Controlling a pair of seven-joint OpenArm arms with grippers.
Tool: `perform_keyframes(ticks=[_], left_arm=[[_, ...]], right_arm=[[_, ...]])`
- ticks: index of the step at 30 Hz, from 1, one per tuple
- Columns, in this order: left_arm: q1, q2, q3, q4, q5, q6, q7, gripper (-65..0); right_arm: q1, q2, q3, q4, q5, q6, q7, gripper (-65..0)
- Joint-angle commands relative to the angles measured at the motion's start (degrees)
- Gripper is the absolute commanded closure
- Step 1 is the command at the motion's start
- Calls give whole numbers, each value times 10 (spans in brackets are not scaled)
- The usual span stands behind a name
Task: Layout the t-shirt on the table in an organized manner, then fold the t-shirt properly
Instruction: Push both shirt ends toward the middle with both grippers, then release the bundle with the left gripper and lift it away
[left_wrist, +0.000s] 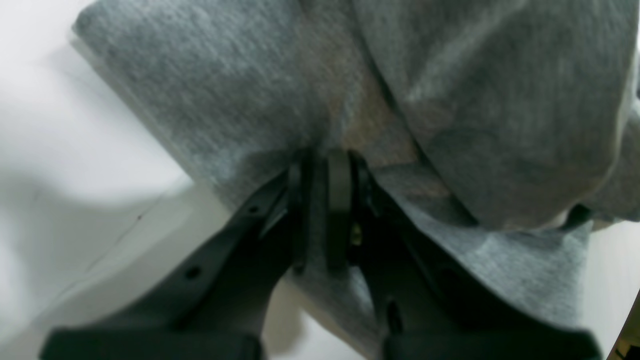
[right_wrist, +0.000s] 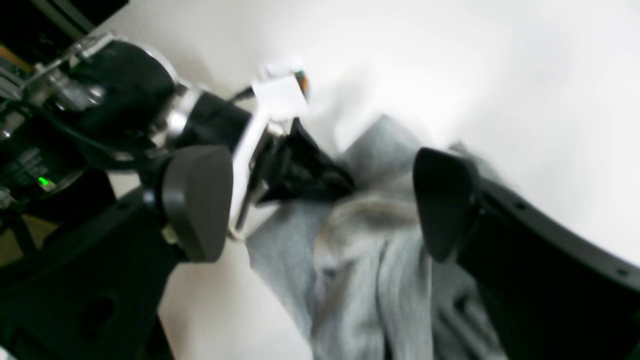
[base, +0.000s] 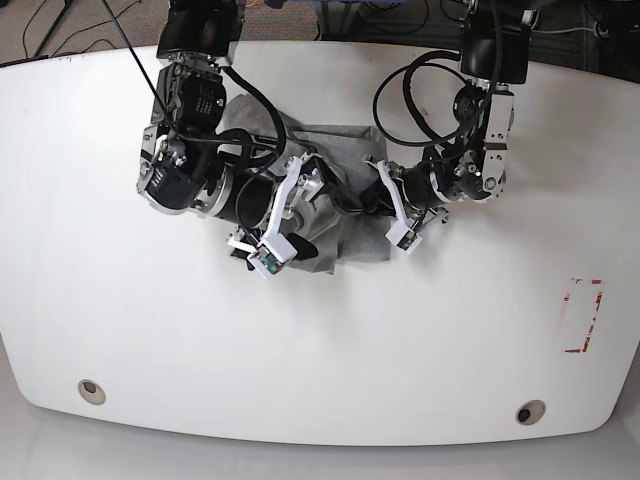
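Table (base: 320, 360) — white, two round holes (base: 91, 390) near its front edge, a red-outlined mark (base: 583, 316) off to one side. T-shirt (base: 345, 190) — grey, bunched at mid-table between my two arms. My left gripper (left_wrist: 327, 165) — pinched tight on a fold of the cloth. My right gripper (right_wrist: 320, 200) — jaws spread wide, apparently holding nothing, the crumpled shirt lying just beyond them.

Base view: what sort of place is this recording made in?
Probably a robotics lab or test bench. A large white table with grommet holes carries two arms working a grey t-shirt; loose cables lie on the floor behind, and a red-outlined mark sits on the tabletop.
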Motion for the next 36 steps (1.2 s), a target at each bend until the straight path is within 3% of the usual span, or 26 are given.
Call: perform_keyframes(ticks=[1, 13, 20, 31, 36], left_arm=[[-9, 1, -1, 3, 19, 2, 27, -51], [-24, 11, -23, 4, -31, 1, 26, -119], [-39, 11, -33, 4, -71, 1, 26, -119], [-55, 1, -37, 22, -136, 1, 26, -119], [-56, -13, -70, 52, -156, 1, 26, -119]], right_arm=[[-1, 15, 15, 10, 8, 1, 7, -539], [-69, 71, 104, 8, 8, 1, 8, -537], [-102, 73, 106, 8, 9, 1, 9, -537], [-116, 32, 63, 7, 8, 1, 7, -537], [-113, 5, 40, 5, 7, 1, 9, -537]])
